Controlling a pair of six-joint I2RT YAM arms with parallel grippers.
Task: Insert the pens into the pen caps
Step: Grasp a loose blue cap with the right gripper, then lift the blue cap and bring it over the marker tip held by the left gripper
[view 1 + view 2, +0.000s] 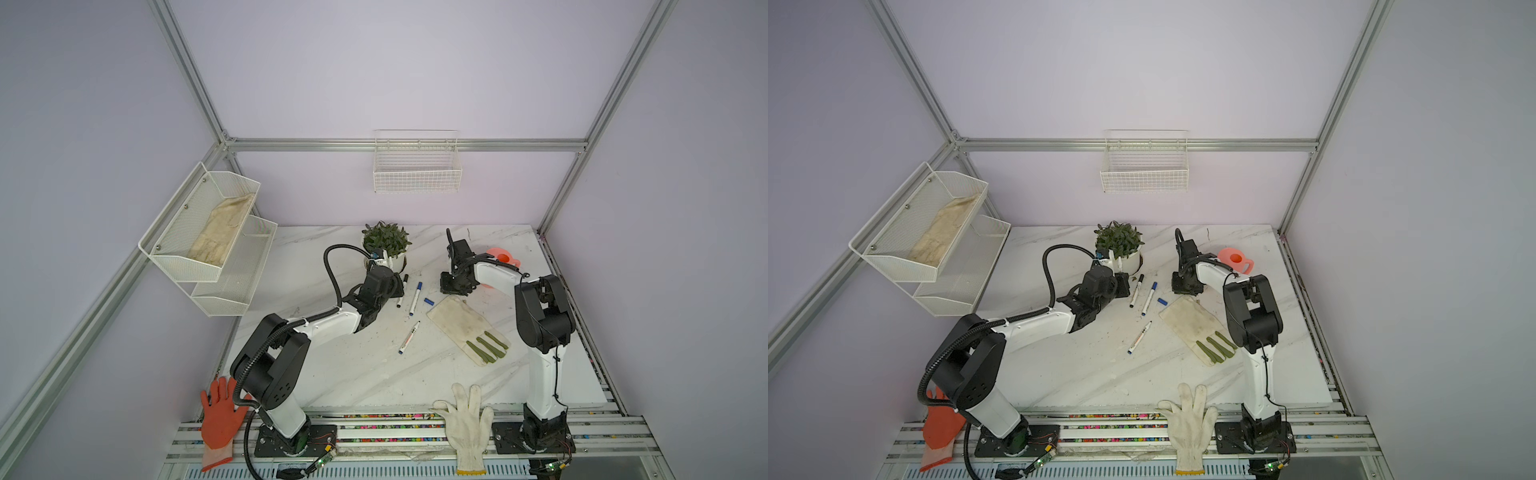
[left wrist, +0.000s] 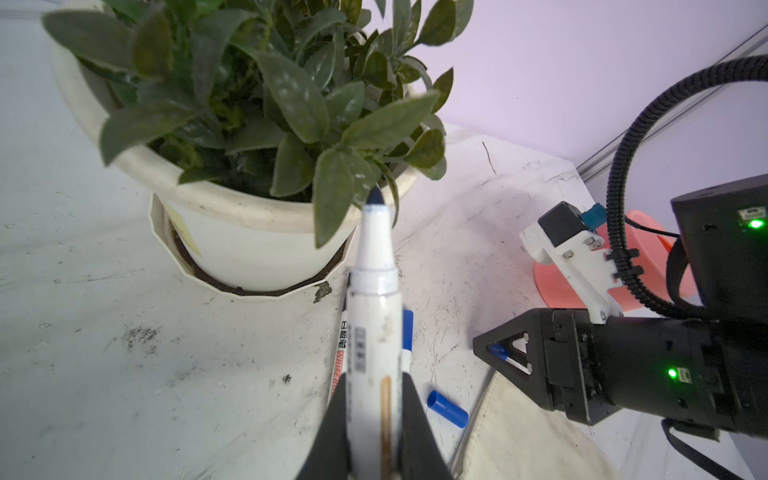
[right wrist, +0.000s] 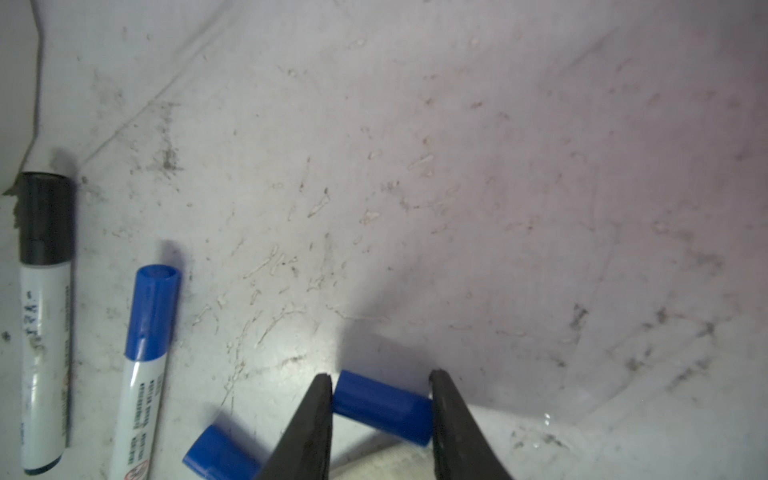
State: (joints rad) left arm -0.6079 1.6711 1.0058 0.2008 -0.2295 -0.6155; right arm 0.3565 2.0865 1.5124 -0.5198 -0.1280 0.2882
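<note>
Pen (image 2: 374,332) pinched in left jaws, tip poking out front, ready for capping | right jaws pinch blue cap (image 3: 382,407) between tips to lift it

The desk (image 1: 353,374) is white marble-patterned with grey veins. The pen (image 2: 374,332): white barrel, grey print, brown stripe, tip apparently dark blue. The loose cap (image 3: 382,407): blue. The left end effector (image 2: 374,399) and right end effector (image 3: 381,374): black. The plant (image 1: 385,239): green leaves, cream pot. The glove (image 1: 461,324): cream, olive-green fingers. The watering can (image 1: 503,257): coral.
</note>
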